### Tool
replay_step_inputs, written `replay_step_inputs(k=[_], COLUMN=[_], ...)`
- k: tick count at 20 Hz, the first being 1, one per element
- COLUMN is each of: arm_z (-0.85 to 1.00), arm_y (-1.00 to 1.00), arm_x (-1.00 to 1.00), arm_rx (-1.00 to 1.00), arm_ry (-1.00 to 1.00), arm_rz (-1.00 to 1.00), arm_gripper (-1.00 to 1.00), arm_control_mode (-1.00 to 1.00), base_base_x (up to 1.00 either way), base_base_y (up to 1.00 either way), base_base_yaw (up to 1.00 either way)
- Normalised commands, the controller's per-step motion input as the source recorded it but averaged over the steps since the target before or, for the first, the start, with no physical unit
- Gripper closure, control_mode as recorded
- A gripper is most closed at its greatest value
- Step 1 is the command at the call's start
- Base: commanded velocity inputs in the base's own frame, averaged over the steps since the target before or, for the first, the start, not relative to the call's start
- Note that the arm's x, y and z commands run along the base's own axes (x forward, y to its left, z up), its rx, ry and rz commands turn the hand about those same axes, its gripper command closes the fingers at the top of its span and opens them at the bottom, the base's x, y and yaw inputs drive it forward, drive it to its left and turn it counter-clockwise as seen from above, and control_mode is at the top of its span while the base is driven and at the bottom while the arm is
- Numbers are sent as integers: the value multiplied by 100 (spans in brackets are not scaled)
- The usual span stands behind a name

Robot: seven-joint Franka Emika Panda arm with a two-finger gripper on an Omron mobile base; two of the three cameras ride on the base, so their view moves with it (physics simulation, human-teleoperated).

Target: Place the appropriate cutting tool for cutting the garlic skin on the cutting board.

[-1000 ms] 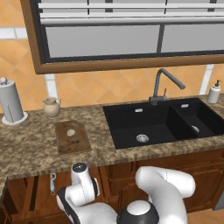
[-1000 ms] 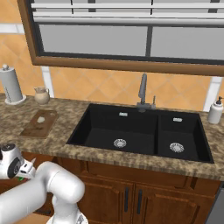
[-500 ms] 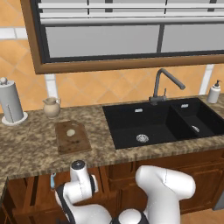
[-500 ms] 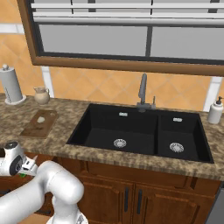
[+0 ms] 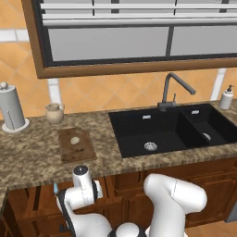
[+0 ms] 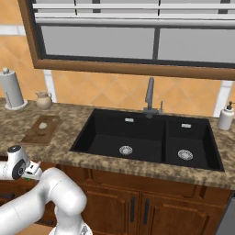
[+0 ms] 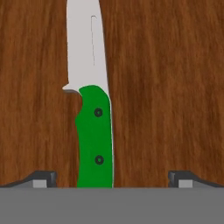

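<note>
1. The gripper is wide open and holds nothing. Its two dark tips sit at the bottom left and bottom right of the hand view.
2. The knife lies between the tips on a brown wood surface. Its green handle is at the bottom, its blade points up.
3. The cutting board is left of middle on the counter in the left base view.
4. The garlic sits on the board.

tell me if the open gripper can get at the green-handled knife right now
Probably yes: the green-handled knife lies flat on brown wood, between the gripper's wide-open tips, with nothing covering it.
</note>
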Motion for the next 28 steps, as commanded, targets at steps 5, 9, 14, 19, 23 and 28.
replay_step_inputs(k=[5, 9, 14, 19, 23, 28], arm_z=[-90, -83, -71, -62, -51, -44], arm_y=[0, 0, 0, 0, 4, 1], arm_x=[-24, -52, -61, -75, -69, -59], arm_rx=[-7, 0, 0, 0, 0, -2], arm_ry=[0, 3, 5, 4, 0, 0], arm_rz=[-5, -5, -8, -9, -11, -8], arm_gripper=[100, 100, 100, 100, 100, 100], arm_control_mode=[-100, -100, -100, -100, -100, -100], base_base_x=[0, 0, 0, 0, 0, 0], base_base_y=[0, 0, 0, 0, 0, 0], base_base_yaw=[0, 0, 0, 0, 0, 0])
